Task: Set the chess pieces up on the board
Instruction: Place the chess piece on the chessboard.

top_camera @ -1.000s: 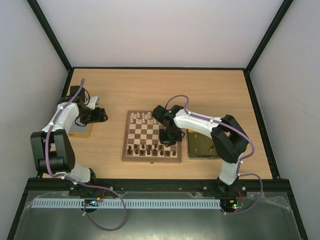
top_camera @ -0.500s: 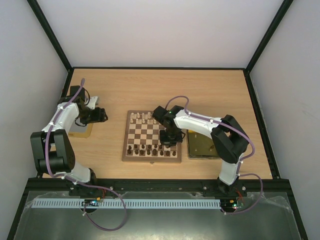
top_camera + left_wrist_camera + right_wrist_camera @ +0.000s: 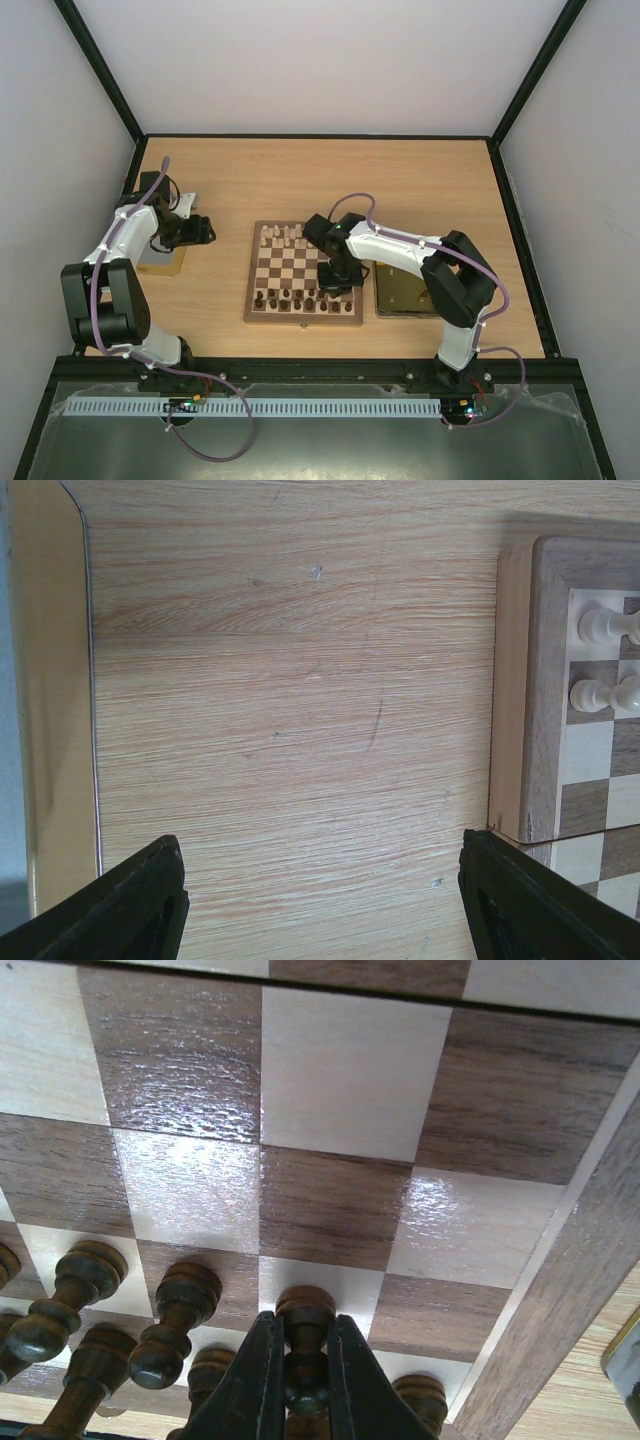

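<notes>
The left arm [image 3: 128, 232] and right arm [image 3: 385, 240] wear smooth white shells between bulky black joints. A purple cable [image 3: 355, 194] trails back from each claw, pinned along the shell by white ties [image 3: 423, 241]. The left claw [image 3: 320, 905] and right claw [image 3: 305, 1365] have matte black, wedge-shaped fingers [image 3: 140, 905]. Far behind each claw, where the arm is bolted down, small green and orange lights [image 3: 467, 408] show.

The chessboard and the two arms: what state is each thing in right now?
Square wooden chessboard: flat on table, partly set up.
Dark brown wooden chess piece: upright, gripped.
Right pincer: shut on that piece.
Left pincer: open, holding nothing.
Pale cream pieces: standing on far row.
</notes>
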### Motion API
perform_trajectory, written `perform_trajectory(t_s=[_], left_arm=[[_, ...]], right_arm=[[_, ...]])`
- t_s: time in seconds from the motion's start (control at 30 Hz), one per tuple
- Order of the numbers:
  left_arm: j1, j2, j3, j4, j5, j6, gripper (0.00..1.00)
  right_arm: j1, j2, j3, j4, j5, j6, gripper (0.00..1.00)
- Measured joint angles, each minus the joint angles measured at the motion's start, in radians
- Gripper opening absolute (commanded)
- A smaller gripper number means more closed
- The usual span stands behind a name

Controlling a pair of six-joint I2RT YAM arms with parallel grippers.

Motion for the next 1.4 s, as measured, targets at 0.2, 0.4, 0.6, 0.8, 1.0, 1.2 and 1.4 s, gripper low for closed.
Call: perform_trajectory(t_s=[0.2,0.4,0.6,0.8,1.0,1.2,1.4], left_arm=[[0.0,0.0,0.0,0.0,0.0,0.0,0.74],[0.0,0.0,0.0,0.0,0.0,0.0,0.74],[0.0,0.0,0.0,0.0,0.0,0.0,0.74],[0.0,0.0,0.0,0.0,0.0,0.0,0.74],[0.0,0.0,0.0,0.0,0.0,0.0,0.74],[0.0,0.0,0.0,0.0,0.0,0.0,0.74],[0.0,0.0,0.0,0.0,0.0,0.0,0.74]], right_arm=[[0.0,0.0,0.0,-0.001,0.002,0.0,0.17],[0.0,0.002,0.002,-0.003,0.006,-0.002,0.2],[0.0,0.003,0.003,-0.003,0.006,-0.002,0.2],[0.0,0.008,0.024,-0.005,0.006,-0.003,0.2],[0.0,0.016,0.041,-0.006,0.008,-0.005,0.2],[0.0,0.024,0.042,-0.009,0.021,-0.014,0.2],[-0.003,0.032,0.044,-0.009,0.032,-0.018,0.2]])
